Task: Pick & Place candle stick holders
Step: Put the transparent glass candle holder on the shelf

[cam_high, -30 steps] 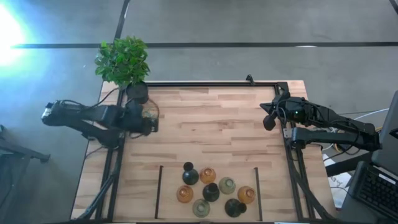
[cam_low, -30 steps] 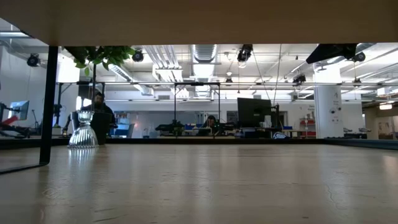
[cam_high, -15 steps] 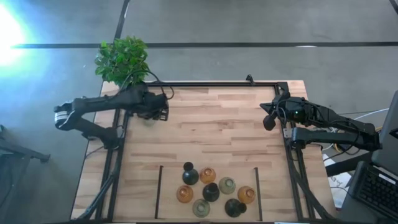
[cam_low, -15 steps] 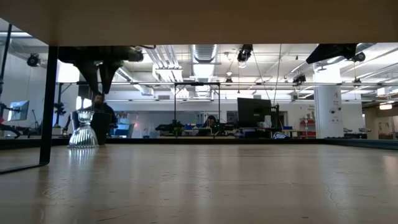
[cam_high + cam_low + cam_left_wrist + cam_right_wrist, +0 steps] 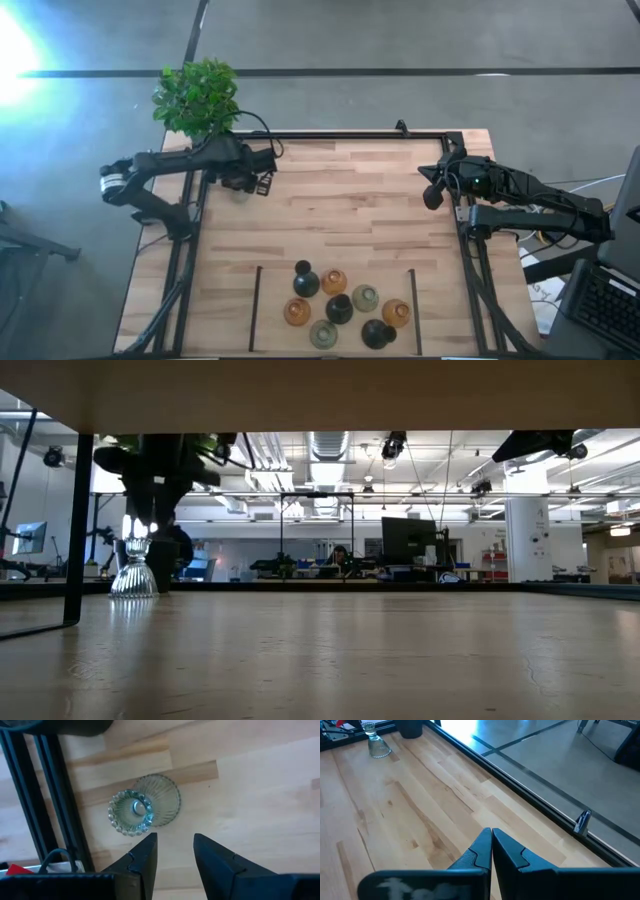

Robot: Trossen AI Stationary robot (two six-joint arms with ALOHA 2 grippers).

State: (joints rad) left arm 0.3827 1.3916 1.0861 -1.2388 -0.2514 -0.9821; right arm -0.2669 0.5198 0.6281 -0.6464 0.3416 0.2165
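A clear ribbed glass candle stick holder (image 5: 142, 809) stands upright on its wide base at the table's far left (image 5: 238, 192), also seen in the low view (image 5: 133, 568). My left gripper (image 5: 174, 851) hangs open just to its right, pointing down, with nothing between the fingers (image 5: 264, 182). Several black, amber and pale green candle stick holders (image 5: 340, 305) stand together near the table's near edge. My right gripper (image 5: 432, 198) waits shut at the far right, above the table (image 5: 491, 845).
A black pot (image 5: 220, 148) with a green plant (image 5: 197, 96) stands just beyond the glass holder at the far left corner. A black frame rail (image 5: 340, 134) runs along the far edge. Two black strips (image 5: 257, 305) (image 5: 413, 312) flank the group of holders.
My left arm has swung round from the table's left edge toward the far edge. Its gripper has tipped to point down and has come down beside the glass holder, a little to the holder's right. The glass holder has stayed where it was.
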